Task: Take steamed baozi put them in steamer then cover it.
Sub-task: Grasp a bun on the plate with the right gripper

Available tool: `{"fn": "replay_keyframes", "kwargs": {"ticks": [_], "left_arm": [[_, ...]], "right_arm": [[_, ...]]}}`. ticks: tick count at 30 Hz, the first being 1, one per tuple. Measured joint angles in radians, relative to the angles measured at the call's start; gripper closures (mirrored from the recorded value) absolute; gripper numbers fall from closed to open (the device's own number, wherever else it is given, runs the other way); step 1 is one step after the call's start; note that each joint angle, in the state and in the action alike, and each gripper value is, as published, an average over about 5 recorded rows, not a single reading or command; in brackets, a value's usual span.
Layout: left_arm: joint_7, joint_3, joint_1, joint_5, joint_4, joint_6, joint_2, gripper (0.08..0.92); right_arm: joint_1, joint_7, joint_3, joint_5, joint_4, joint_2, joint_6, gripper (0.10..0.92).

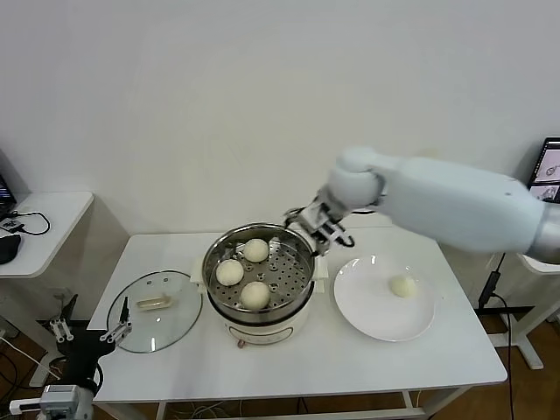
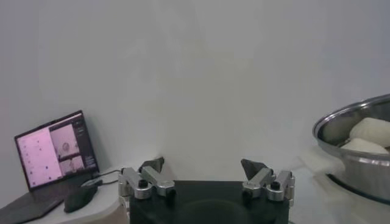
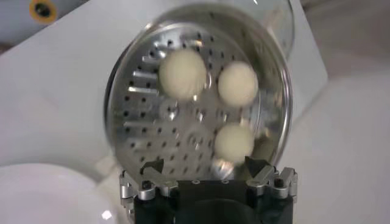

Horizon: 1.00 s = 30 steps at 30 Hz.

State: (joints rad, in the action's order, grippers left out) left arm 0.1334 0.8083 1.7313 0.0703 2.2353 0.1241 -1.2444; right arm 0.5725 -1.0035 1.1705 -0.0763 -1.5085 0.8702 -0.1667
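Note:
The steamer (image 1: 262,325) stands mid-table with three baozi on its perforated tray (image 1: 289,271): (image 1: 255,250), (image 1: 229,272), (image 1: 255,295). They also show in the right wrist view (image 3: 182,73), (image 3: 237,83), (image 3: 234,142). A fourth baozi (image 1: 402,286) lies on the white plate (image 1: 372,319) to the right. The glass cover (image 1: 140,328) with its cream handle (image 1: 154,303) lies flat on the table to the left of the steamer. My right gripper (image 1: 318,230) (image 3: 204,165) is open and empty above the steamer's far right rim. My left gripper (image 1: 87,331) (image 2: 203,164) is open and empty, raised beside the table's left edge.
A small side table (image 1: 52,214) with cables stands at the far left. A laptop (image 1: 549,171) sits at the far right; the left wrist view also shows a laptop (image 2: 55,152) and a mouse (image 2: 79,198). A white wall runs behind the table.

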Motion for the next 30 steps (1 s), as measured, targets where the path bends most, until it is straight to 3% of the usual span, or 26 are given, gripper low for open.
{"fn": "replay_keyframes", "kwargs": {"ticks": [14, 30], "left_arm": [[0.001, -0.011, 0.002, -0.009, 0.000, 0.006, 0.011, 0.177], [0.002, 0.012, 0.023, -0.017, 0.002, 0.005, -0.008, 0.177]], "right_arm": [[-0.209, -0.029, -0.188, 0.089, 0.066, -0.266, -0.073, 0.203], [-0.543, -0.022, -0.436, 0.200, 0.250, -0.254, -0.057, 0.203]]}}
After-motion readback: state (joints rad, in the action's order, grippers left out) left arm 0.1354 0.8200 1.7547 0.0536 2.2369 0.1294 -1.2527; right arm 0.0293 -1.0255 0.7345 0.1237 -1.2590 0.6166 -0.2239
